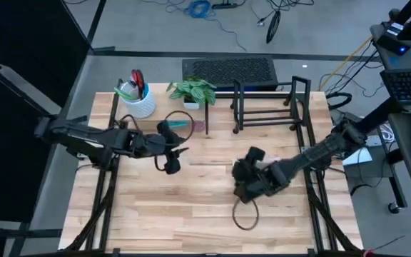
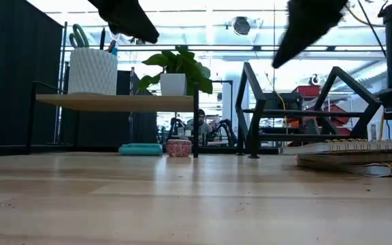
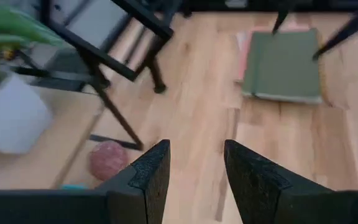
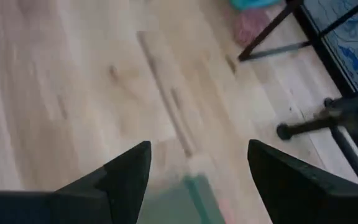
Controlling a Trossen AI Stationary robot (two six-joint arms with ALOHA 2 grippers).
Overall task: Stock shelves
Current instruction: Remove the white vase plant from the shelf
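Pale wooden bench [image 1: 191,207] fills the foreground, seen level from its surface. On it to one side lies a stack of spiral-bound notebooks [image 2: 359,155]. Farther back stands the low pale-wood riser shelf [image 2: 114,102], carrying a white pen cup [image 2: 92,71] and a potted plant [image 2: 177,71]; a teal object [image 2: 140,149] and a small pink pot [image 2: 179,147] sit beneath it. Beside the shelf stands the black wire rack [image 2: 305,109]. From above, the left gripper [image 1: 173,148] hovers near the shelf, jaws apart and empty. The right gripper [image 1: 242,178] hovers over the notebooks, jaws spread wide and empty.
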